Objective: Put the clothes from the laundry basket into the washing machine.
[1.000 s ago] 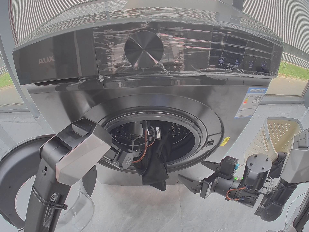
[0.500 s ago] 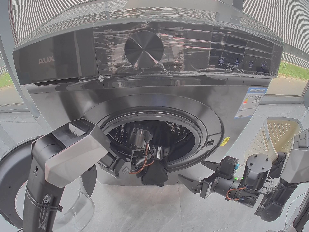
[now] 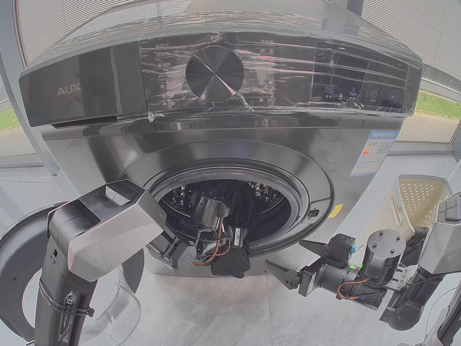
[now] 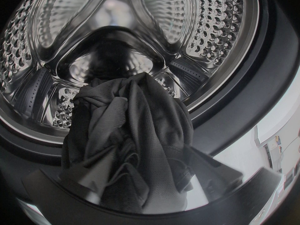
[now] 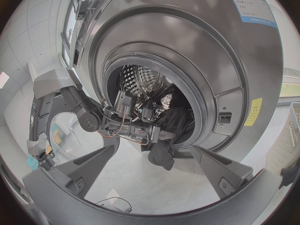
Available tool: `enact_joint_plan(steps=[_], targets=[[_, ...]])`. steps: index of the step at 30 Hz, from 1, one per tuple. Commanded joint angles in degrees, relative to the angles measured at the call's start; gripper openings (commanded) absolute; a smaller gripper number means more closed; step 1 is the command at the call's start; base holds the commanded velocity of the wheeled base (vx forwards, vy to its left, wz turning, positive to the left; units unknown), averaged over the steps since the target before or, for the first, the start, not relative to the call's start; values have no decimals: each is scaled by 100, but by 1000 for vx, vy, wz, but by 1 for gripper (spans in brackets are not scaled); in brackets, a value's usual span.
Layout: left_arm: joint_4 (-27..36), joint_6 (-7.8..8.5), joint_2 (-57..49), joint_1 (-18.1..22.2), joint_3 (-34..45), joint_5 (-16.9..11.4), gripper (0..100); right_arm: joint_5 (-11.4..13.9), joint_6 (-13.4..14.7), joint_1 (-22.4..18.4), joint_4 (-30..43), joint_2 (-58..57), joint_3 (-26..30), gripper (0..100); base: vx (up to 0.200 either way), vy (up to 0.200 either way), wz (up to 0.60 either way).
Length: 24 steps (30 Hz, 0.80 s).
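The washing machine (image 3: 307, 193) stands with its round door swung wide, showing the steel drum (image 4: 187, 22). A black garment (image 3: 233, 265) is bunched on the lower door rim, partly in the drum and partly hanging outside. My left gripper (image 3: 241, 248) sits at that rim, open, with the garment (image 4: 134, 125) heaped between its fingers. My right gripper (image 3: 284, 253) hovers open and holding nothing in front of the machine, low and to the right of the opening. The white laundry basket (image 3: 418, 198) stands at the right with dark cloth (image 3: 413, 248) in it.
The glass door (image 3: 19, 265) hangs to the left of the opening, behind my left arm. Grey tiled floor (image 3: 216, 308) lies in front of the machine. Windows run behind and beside it.
My left gripper dropped from up inside the drum mouth to the lower rim and drew back a little. The garment, hanging long before, is now bunched on the rim. The right arm stayed put.
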Motion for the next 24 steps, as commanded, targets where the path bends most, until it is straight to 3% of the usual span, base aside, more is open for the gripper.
enact_joint_plan(steps=[1, 6, 15, 24], targets=[[-27, -15, 124, 7, -82, 15, 0, 1, 1, 57, -76, 1, -8, 100, 0, 0, 0], [-89, -59, 124, 87, -575, 200, 0, 1, 1, 65, -76, 1, -26, 100, 0, 0, 0], [-871, -50, 379, 183, -1717, 947, 0, 1, 1, 65, -76, 1, -43, 100, 0, 0, 0], [-1126, -15, 669, 227, -1972, 1052, 0, 1, 1, 65, -76, -8, -26, 100, 0, 0, 0]])
